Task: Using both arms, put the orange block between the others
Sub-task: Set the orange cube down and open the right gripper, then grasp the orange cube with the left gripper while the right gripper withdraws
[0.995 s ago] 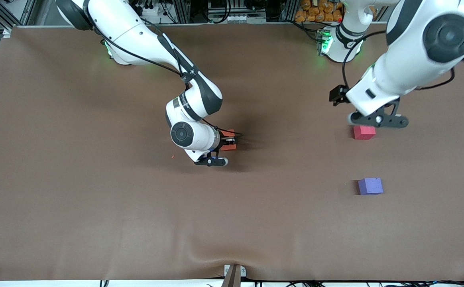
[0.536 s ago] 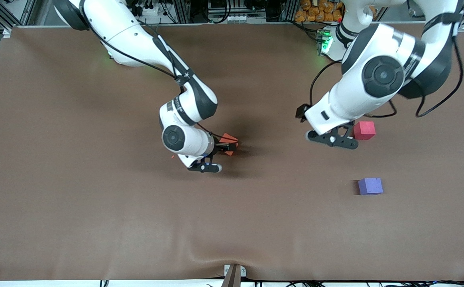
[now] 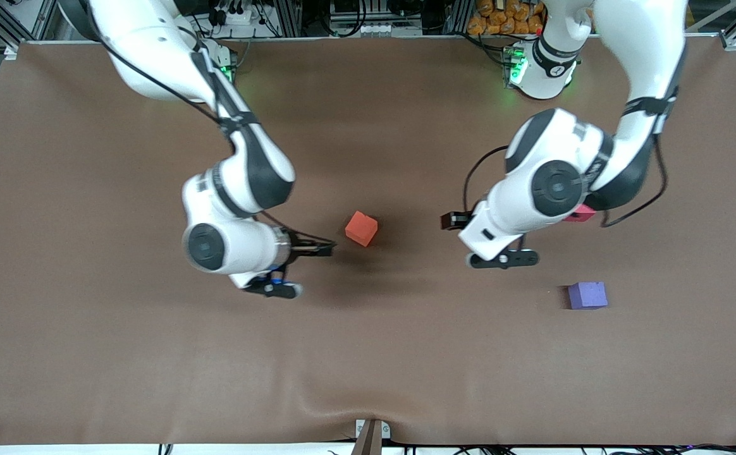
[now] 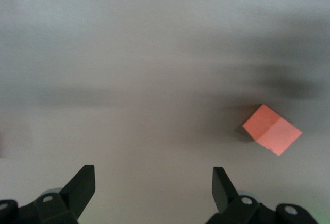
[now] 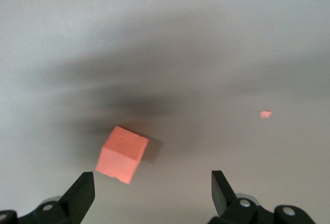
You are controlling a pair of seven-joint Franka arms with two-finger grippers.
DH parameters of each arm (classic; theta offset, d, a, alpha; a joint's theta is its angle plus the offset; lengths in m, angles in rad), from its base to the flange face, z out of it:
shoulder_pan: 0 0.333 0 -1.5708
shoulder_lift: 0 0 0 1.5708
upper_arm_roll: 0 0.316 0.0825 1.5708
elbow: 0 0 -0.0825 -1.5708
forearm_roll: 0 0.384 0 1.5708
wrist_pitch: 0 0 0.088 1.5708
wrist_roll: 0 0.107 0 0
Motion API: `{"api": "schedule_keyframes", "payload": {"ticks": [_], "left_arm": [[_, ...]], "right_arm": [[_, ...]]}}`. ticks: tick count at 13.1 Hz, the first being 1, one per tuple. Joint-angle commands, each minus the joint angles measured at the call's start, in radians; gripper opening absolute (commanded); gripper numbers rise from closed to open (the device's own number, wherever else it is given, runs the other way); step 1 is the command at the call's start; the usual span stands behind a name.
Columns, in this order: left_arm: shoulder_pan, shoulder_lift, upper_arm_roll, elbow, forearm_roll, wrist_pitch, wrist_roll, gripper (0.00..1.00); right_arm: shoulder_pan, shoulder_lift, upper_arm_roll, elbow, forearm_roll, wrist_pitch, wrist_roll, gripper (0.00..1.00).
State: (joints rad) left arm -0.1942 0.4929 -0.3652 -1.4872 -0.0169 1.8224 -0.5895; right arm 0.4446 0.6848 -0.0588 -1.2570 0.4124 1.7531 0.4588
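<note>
One orange block [image 3: 361, 228], one pinkish-red cube [image 3: 581, 215], one purple-blue cube [image 3: 587, 295], two grippers' jaws wide, empty

The small matte orange foam cube [image 3: 361, 228] sits mid-way along the brown table [image 3: 368, 354]. Well apart at its three o'clock lies the pinkish-red foam cube [image 3: 582, 215]. The purple-blue foam cube [image 3: 587, 295] lies at that one's six o'clock.

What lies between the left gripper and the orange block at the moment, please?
Nothing but bare brown table: in the front view no object lies between the open left gripper and the orange block.
</note>
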Motion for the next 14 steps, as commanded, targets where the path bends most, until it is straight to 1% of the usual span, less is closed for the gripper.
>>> {"api": "schedule_keyframes", "payload": {"ticks": [1, 2, 3, 5, 7, 9, 10, 11, 12, 13, 14], "left_arm": [[-0.042, 0.029, 0.0, 0.021, -0.011, 0.058, -0.135, 1.0], [-0.086, 0.038, 0.003, 0.021, -0.005, 0.073, -0.207, 1.0], [-0.126, 0.039, 0.006, 0.021, 0.008, 0.075, -0.24, 1.0], [-0.2, 0.058, 0.006, 0.022, 0.049, 0.087, -0.236, 1.0], [-0.278, 0.091, 0.0, 0.024, 0.118, 0.164, -0.216, 1.0], [-0.365, 0.142, 0.002, 0.024, 0.168, 0.248, -0.146, 1.0], [-0.39, 0.168, 0.005, 0.024, 0.198, 0.279, -0.138, 1.0], [-0.401, 0.194, 0.003, 0.024, 0.254, 0.317, -0.124, 1.0], [-0.409, 0.217, 0.003, 0.022, 0.326, 0.366, -0.099, 1.0], [-0.409, 0.242, 0.003, 0.022, 0.374, 0.421, -0.093, 1.0], [-0.412, 0.254, 0.005, 0.022, 0.389, 0.449, -0.092, 1.0]], "right_arm": [[-0.088, -0.1, -0.003, 0.008, -0.014, -0.116, -0.018, 1.0], [-0.114, -0.14, -0.004, 0.002, -0.029, -0.153, -0.052, 1.0], [-0.145, -0.178, -0.003, -0.001, -0.067, -0.203, -0.08, 1.0], [-0.193, -0.252, -0.003, -0.002, -0.171, -0.298, -0.092, 1.0], [-0.256, -0.316, -0.001, -0.015, -0.192, -0.369, -0.13, 1.0], [-0.332, -0.364, -0.001, -0.03, -0.196, -0.391, -0.19, 1.0], [-0.36, -0.378, -0.001, -0.03, -0.204, -0.405, -0.212, 1.0], [-0.386, -0.392, 0.001, -0.032, -0.225, -0.415, -0.225, 1.0], [-0.404, -0.41, 0.001, -0.041, -0.259, -0.42, -0.254, 1.0], [-0.42, -0.433, 0.001, -0.059, -0.3, -0.42, -0.312, 1.0], [-0.443, -0.451, 0.001, -0.074, -0.331, -0.42, -0.387, 1.0]]}}
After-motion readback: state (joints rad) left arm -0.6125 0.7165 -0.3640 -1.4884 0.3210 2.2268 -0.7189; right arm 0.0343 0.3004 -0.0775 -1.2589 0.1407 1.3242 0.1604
